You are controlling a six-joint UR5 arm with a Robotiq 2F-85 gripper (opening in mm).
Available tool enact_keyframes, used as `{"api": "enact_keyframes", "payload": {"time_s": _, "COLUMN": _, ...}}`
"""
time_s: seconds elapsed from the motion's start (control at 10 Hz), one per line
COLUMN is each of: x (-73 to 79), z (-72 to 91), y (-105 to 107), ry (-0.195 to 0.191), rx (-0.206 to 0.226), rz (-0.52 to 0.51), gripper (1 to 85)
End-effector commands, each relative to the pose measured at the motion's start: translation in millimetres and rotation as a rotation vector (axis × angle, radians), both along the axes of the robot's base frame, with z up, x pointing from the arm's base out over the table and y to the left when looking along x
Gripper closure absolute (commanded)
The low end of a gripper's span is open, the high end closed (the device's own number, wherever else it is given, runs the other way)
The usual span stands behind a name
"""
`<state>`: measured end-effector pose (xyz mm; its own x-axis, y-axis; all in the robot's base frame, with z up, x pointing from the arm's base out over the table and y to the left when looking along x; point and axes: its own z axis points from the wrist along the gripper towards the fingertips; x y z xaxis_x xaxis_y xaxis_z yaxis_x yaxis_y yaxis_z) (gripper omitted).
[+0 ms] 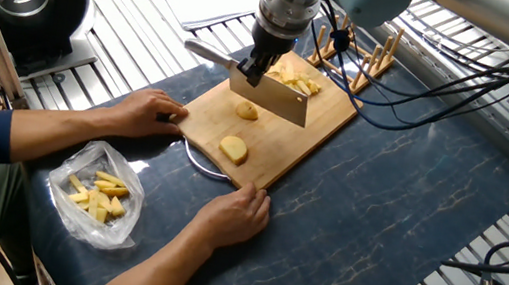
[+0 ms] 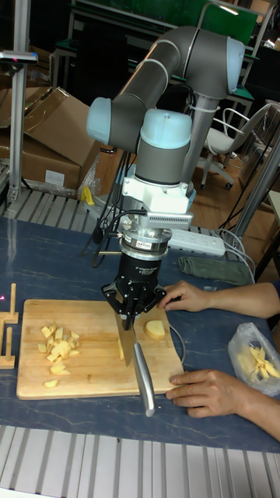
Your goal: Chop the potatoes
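Potatoes (image 1: 233, 149) are lying on the wooden board (image 1: 323, 123), and they look hard and wet, so slipping is likely. A knife (image 1: 268, 95) is clamped in the gripper (image 1: 257, 70). The board is held by two hands (image 1: 233, 215).

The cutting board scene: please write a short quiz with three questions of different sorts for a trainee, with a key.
1. True or false: the tool holds a knife above the cutting board.
2. Multiple choice: where is the heap of small chopped potato pieces? A) in the person's hand; B) on the board's end far from the person; C) on the blue table surface.
3. Fill in: in the fixed view, ___ larger potato chunks lie on the board on the person's side of the blade, one beside the blade and one closer to the person.

Key: 1 true; 2 B; 3 two.
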<state>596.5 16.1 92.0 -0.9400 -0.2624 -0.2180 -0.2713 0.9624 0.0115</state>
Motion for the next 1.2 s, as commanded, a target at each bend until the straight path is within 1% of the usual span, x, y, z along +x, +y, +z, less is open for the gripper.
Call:
{"api": "enact_keyframes", "payload": {"time_s": 0.0, "x": 0.7, "z": -0.3, "y": 2.1, "ry": -0.001, "rx": 0.016, "rz": -0.013, "gripper": 84.7}}
{"api": "enact_keyframes", "payload": {"time_s": 0.7, "x": 1.4, "z": -2.4, "y": 2.8, "ry": -0.004, "rx": 0.021, "rz": -0.015, "gripper": 84.7}}
{"api": "enact_keyframes", "payload": {"time_s": 1.1, "x": 0.0, "z": -2.1, "y": 3.8, "ry": 0.0, "rx": 0.047, "rz": -0.032, "gripper": 84.7}}
